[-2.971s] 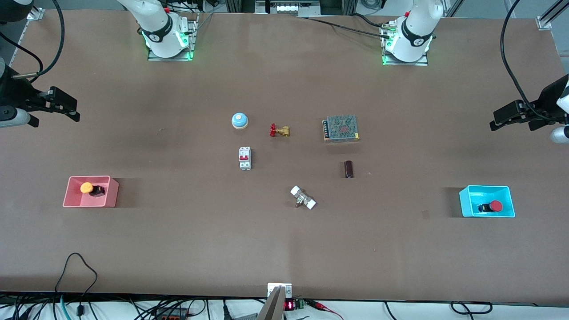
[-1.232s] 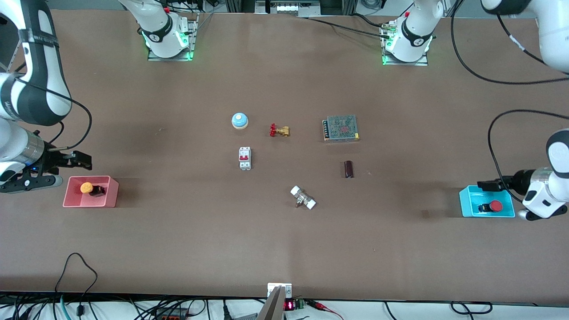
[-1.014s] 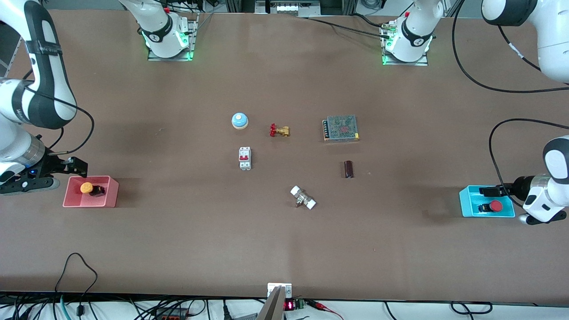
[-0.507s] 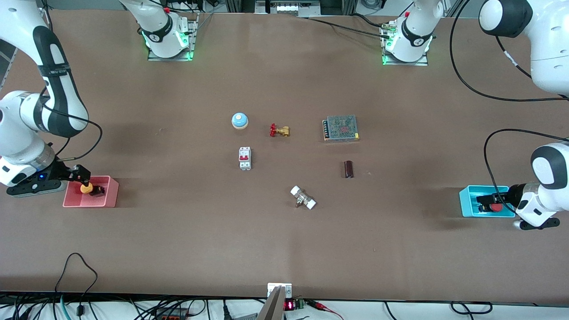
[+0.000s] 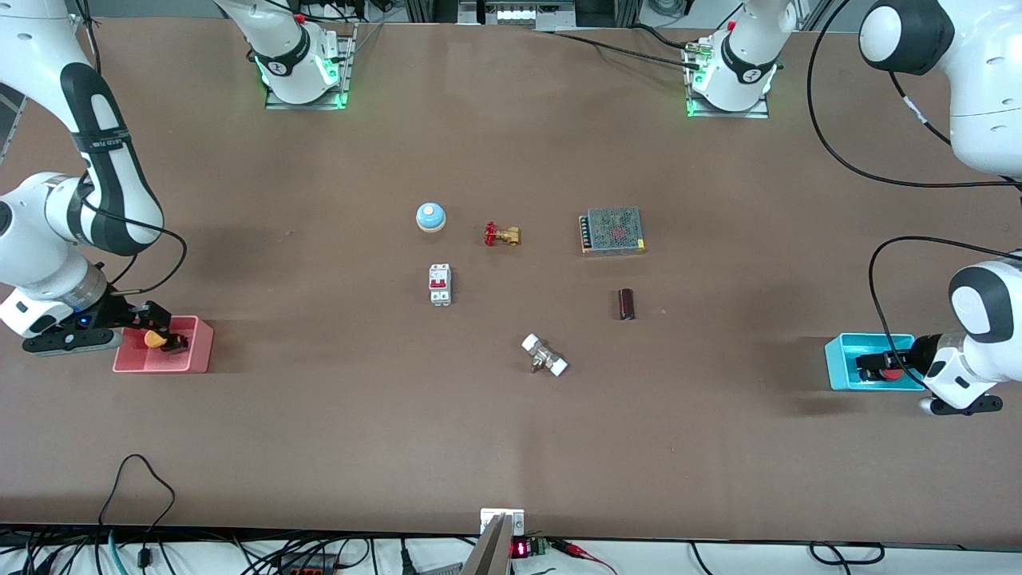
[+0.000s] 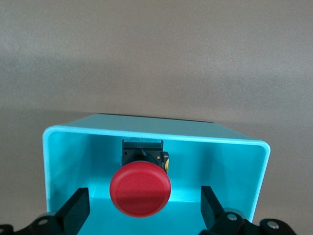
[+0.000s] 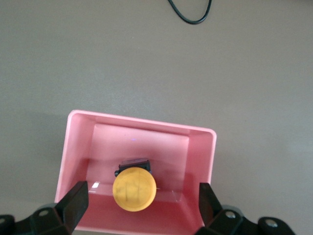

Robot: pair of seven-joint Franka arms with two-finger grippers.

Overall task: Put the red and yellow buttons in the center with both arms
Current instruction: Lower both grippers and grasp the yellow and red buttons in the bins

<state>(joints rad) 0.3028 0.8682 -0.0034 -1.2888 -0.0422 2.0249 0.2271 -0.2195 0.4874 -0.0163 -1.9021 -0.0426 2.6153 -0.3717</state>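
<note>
Your left gripper (image 6: pixel 141 208) stands wide open above the cyan square plastic bin (image 6: pixel 63 147), its fingers not yet down around the red mushroom-capped button (image 6: pixel 140 189); your right gripper (image 7: pixel 143 203) is likewise open above the yellow-orange mushroom-capped button (image 7: pixel 134 189) in the pink square plastic bin (image 7: pixel 200 152). Each cap is still beyond the fingertips, so go lower before closing.

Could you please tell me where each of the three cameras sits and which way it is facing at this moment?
Front view: high across the table, facing both bases; shows both arms and the table.
Left wrist view: on the left arm, looking into the cyan bin at the red button; the open left tool shows.
Right wrist view: on the right arm, looking into the pink bin at the yellow button; the open right tool shows.
Shared: front and wrist views show both bins and buttons.
</note>
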